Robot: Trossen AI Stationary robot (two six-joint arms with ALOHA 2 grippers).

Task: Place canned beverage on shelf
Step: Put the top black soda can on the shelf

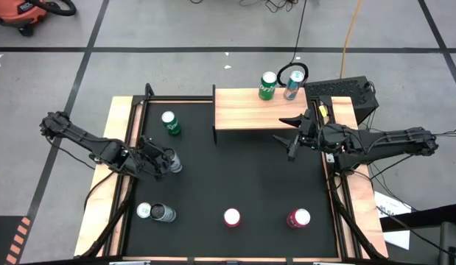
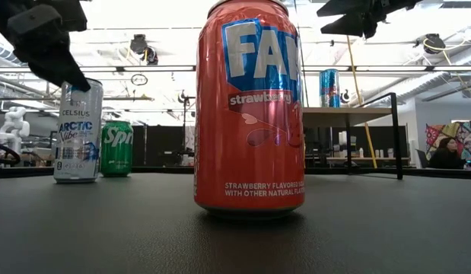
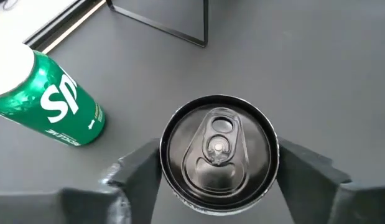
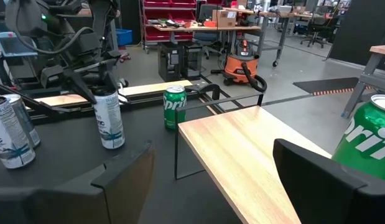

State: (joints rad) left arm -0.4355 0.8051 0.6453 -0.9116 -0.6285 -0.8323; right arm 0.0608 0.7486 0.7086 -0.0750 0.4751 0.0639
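- Left tool (image 3: pixel 217 186) sits over the white Celsius can (image 3: pixel 218 150), one finger on each side of its body, spread wider than the can; contact is not clear, so I judge it bracketed, not yet gripped.
- That can stands upright on the bench (image 1: pixel 235 177), at the left side, well apart from the shelf (image 1: pixel 250 110).
- It looks like thin aluminium: stiff if full, easily dented, smooth and slippery. Squeezing the round wall near mid-height, below the rim, seems the safest hold.
- Nearest neighbour is a green Sprite can (image 1: pixel 170 123), upright, behind the white can and left of the shelf; the carry path should skirt it.
- Two cans (image 1: pixel 279 87) already stand at the shelf's right end; its left part is bare wood.
- Right tool (image 1: pixel 295 131) hangs wide and empty near the shelf's right front edge.
- More cans (image 1: pixel 231 217) line the bench's front edge.
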